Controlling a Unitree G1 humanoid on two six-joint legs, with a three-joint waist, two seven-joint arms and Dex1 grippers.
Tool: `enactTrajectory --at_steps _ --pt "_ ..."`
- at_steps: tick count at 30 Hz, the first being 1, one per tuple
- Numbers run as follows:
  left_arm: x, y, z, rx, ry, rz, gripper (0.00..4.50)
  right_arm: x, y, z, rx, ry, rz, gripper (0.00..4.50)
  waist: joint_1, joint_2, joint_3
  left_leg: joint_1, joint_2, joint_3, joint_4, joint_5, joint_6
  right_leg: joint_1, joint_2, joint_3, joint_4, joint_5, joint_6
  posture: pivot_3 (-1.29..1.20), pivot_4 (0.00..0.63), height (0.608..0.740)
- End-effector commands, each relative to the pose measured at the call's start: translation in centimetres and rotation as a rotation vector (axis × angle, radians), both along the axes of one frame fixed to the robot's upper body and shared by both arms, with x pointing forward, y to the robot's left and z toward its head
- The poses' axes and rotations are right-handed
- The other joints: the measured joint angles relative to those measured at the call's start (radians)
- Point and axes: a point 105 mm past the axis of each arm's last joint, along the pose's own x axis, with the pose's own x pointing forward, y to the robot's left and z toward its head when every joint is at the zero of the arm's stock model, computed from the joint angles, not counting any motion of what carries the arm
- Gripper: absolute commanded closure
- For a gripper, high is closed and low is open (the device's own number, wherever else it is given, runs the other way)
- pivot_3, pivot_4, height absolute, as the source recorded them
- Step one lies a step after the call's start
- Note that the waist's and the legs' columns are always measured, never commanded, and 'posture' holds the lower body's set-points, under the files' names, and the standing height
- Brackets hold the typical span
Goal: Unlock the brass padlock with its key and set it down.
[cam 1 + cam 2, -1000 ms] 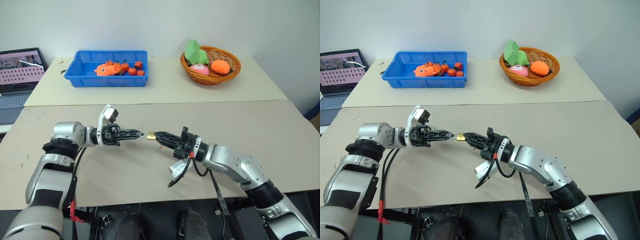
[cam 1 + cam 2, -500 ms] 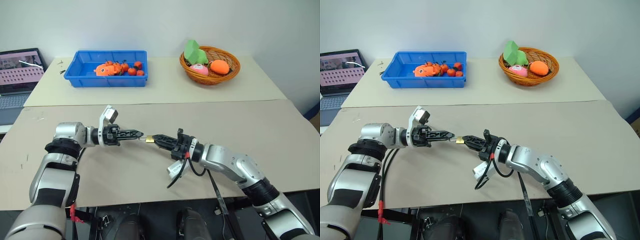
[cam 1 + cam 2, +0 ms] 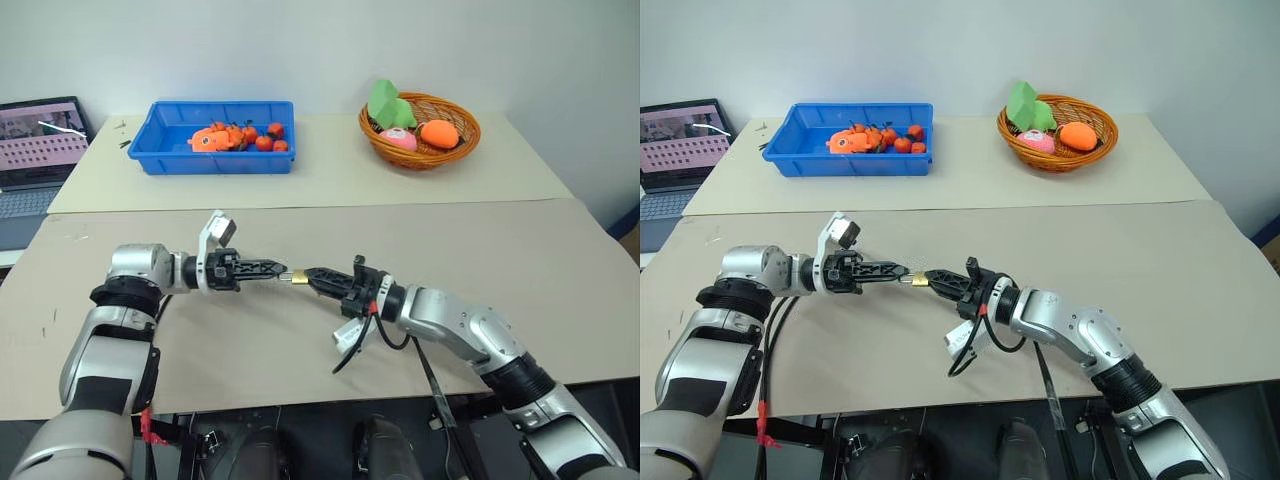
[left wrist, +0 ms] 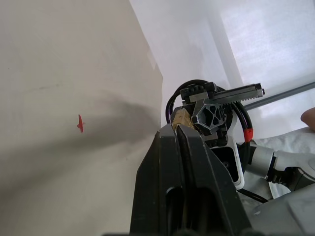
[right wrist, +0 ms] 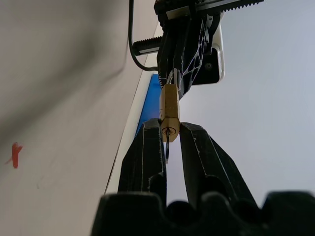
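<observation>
I am looking at one brass padlock (image 5: 169, 112), held up in the air above the front table (image 3: 300, 240), between my two grippers. The left gripper (image 3: 280, 268) is pressing its fingers together on the padlock's thin silvery shackle. The right gripper (image 3: 309, 273) is pinching the yellow-gold body between its black, ribbed fingers (image 5: 147, 147). I am counting one key (image 5: 167, 146), a small dark sliver sitting just beside the keyhole face of the padlock, between the right fingers; whether it is in the keyhole I cannot tell.

Two tables are lying before me, both matte beige, and nothing is standing between the grippers. On the far one I am seeing one blue plastic bin (image 3: 222, 136) with several orange and red toys, and one round woven basket (image 3: 421, 130) holding three soft toys. One laptop (image 3: 38, 150) is sitting open at the far left.
</observation>
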Motion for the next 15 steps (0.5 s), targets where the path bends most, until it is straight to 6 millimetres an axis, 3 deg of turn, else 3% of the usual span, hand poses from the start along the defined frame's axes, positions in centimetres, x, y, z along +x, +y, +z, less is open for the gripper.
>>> enactTrajectory --at_steps 1,7,15 --pt "0.0 -0.3 1.2 -0.004 -0.048 -0.03 4.39 0.0 0.3 1.5 0.032 -0.049 0.021 4.4 0.0 0.0 0.0 0.0 0.0 0.0 0.0 0.0 0.0 0.0 0.0 0.0 0.0 0.0 0.0 0.0 0.15 0.676" --pt "0.3 0.4 -0.9 0.083 -0.049 -0.001 4.39 -0.2 0.6 2.2 0.045 -0.065 0.032 4.4 0.0 0.0 0.0 0.0 0.0 0.001 0.0 0.0 0.0 -0.001 0.0 0.001 0.0 0.0 0.0 0.0 0.15 0.676" --pt "-0.1 -0.1 -0.8 0.087 -0.064 -0.041 4.39 -0.1 0.5 2.3 0.046 -0.072 0.029 4.4 0.0 0.0 0.0 -0.006 0.0 0.002 0.001 0.0 0.0 -0.008 0.0 0.002 0.002 0.0 0.0 0.0 0.15 0.676"
